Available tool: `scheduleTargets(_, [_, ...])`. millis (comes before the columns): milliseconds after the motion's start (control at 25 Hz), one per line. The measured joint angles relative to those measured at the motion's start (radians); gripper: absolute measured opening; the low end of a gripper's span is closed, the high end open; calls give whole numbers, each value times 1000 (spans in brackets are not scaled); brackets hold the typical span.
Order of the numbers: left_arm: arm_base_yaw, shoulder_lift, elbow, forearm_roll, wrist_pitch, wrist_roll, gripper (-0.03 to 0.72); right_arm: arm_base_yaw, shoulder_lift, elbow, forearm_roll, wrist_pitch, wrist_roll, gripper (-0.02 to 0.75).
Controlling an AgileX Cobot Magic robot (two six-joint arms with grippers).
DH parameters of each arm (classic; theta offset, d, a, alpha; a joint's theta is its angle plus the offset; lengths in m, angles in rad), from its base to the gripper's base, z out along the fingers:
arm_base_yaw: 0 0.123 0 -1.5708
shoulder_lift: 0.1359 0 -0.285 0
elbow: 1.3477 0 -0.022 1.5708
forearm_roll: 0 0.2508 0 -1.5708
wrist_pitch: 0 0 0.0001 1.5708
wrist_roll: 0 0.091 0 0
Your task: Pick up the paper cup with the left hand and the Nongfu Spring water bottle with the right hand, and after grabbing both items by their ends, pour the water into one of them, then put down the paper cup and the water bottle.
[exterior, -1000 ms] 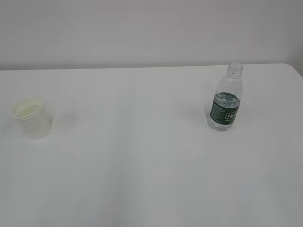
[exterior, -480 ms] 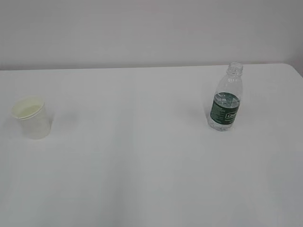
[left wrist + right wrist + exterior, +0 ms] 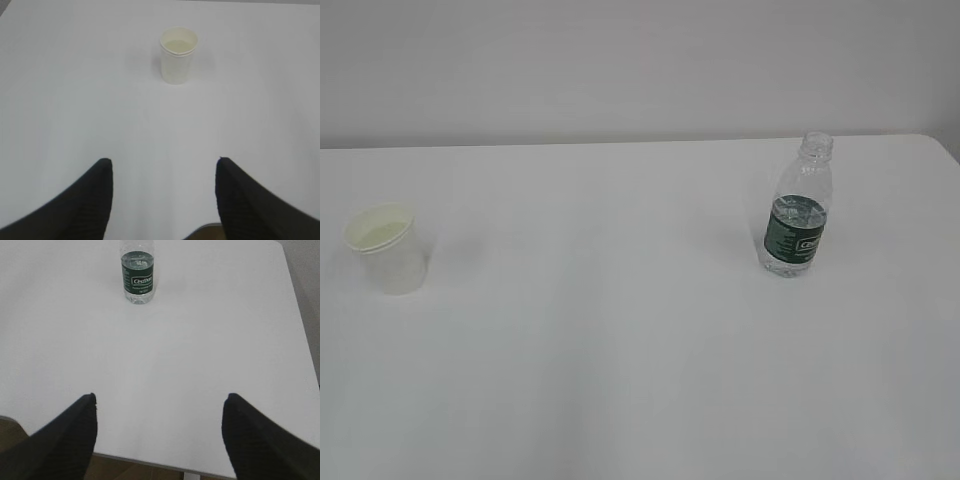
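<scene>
From the exterior camera, the paper cup [image 3: 384,247] stands upright at about nine o'clock on the white table [image 3: 620,330], mouth up, and the C'estbon water bottle [image 3: 797,208] stands upright at about two o'clock, capless, its green label band facing the camera. They sit well apart, one to each side, which looks meant to give each arm its own target without crossing the middle. Neither arm shows in this view (both seem to be waiting at the near edge). The water [image 3: 798,212] fills only the lower part of the bottle, its surface level with the top of the label.

In the left wrist view, the left hand [image 3: 162,200] shows its two black fingers [image 3: 85,200] spread wide with nothing between them, only bare table. The cup stands at twelve o'clock, well ahead and almost centred in the gap, so a straight advance should put it between the fingers. Its pale inside looks empty, though I cannot be sure.

In the right wrist view, the right hand [image 3: 159,440] is likewise spread wide and empty, hanging near the table's front edge. The bottle stands at about eleven o'clock, well apart from the fingers (slightly left of centre, so the approach probably needs a small sideways correction). No part of the task has begun: both things are untouched.
</scene>
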Motion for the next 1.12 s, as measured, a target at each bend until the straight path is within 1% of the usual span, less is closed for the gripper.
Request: scheduleTargets(1120, [0,0,0,0,-3,0,461,0,0,0,2,0,0,590])
